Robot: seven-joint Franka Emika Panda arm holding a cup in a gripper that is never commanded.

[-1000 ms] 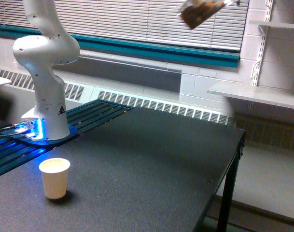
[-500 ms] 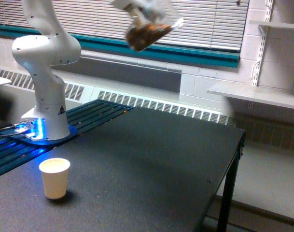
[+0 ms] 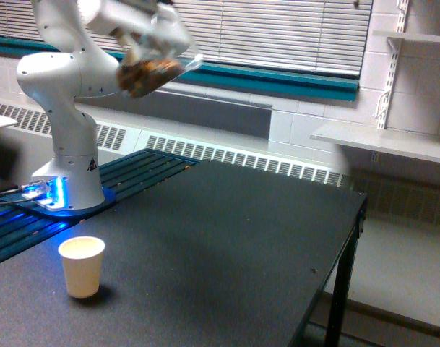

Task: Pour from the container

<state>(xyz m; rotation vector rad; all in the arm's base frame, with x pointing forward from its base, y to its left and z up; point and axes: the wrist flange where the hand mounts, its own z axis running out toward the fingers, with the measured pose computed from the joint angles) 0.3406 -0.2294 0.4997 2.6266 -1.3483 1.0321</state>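
Note:
The container (image 3: pixel 151 71), a clear rounded jar with brown nut-like pieces inside, hangs tilted and blurred high at the exterior view's upper left. My gripper (image 3: pixel 151 32) is shut on it from above, its fingers smeared by motion. The container is well above the table and up to the right of a cream paper cup (image 3: pixel 82 266). That cup stands upright near the table's front left.
The white arm base (image 3: pixel 68 166) with a blue glow stands at the left on a slatted strip. The black table (image 3: pixel 227 246) ends in an edge at the right. Wall shelves (image 3: pixel 393 141) are at the right, blinds behind.
The container has swung from the upper right to the upper left and come lower, closer to above the cup. The cup has not moved.

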